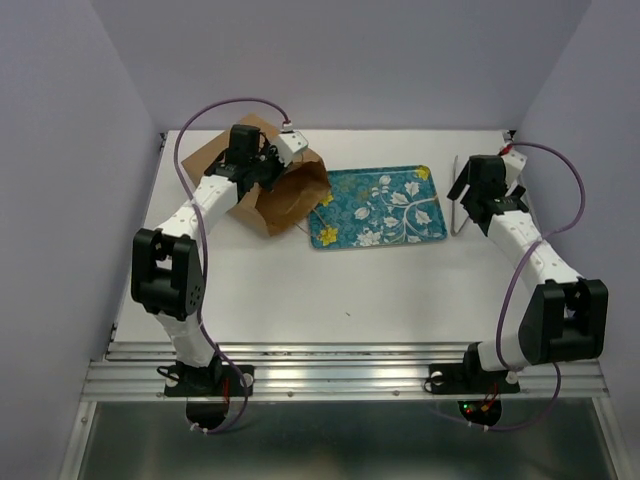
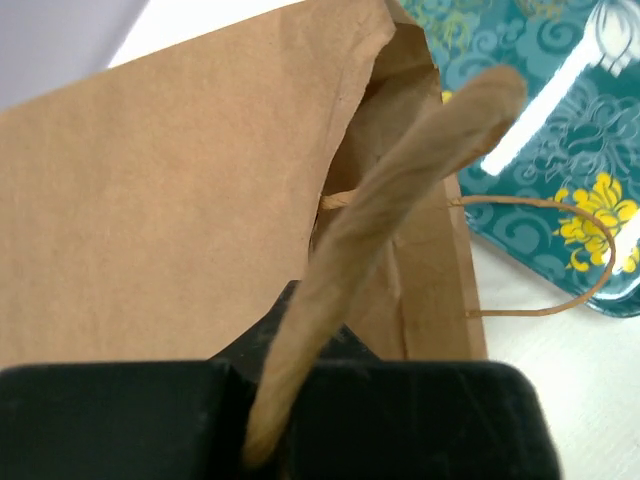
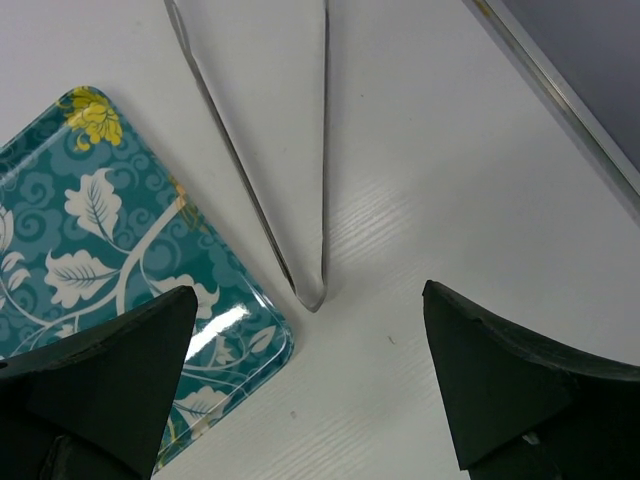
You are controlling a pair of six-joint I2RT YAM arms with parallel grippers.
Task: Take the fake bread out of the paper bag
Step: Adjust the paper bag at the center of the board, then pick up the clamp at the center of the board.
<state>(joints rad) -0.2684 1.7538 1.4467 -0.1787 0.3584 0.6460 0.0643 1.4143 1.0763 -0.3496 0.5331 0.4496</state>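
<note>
Brown kraft paper bag (image 1: 283, 195) sits at the left short end of the teal floral tray (image 1: 380, 205) in the overhead view, its open mouth turned toward the tray and the near side. Left gripper (image 1: 268, 165) is at the bag's upper rim, on the side away from the tray. Right gripper (image 1: 478, 197) hangs just beyond the tray's right end, over white table (image 1: 400, 290). Thin metal tongs (image 1: 458, 215) lie beside that same end

Left wrist view: left gripper (image 2: 270, 405) is closed tight, pinching a twisted cord handle of the paper bag (image 2: 170, 200) between its black fingers (image 2: 110, 420). The handle rises from the jaws toward the tray (image 2: 545, 170). A cord handle (image 2: 592, 270) loops across the tray's near corner. The bag's inside shows only shadowed paper; contents cannot be made out, so the fake bread's position cannot be told

Right wrist view: right gripper (image 3: 310, 390) stands spread wide with nothing between its fingers (image 3: 110, 385), clear of the table (image 3: 450, 180). One finger overhangs the tray (image 3: 100, 230) corner. The tongs (image 3: 312, 285) lie flat just beside that corner, closed end toward the gripper
</note>
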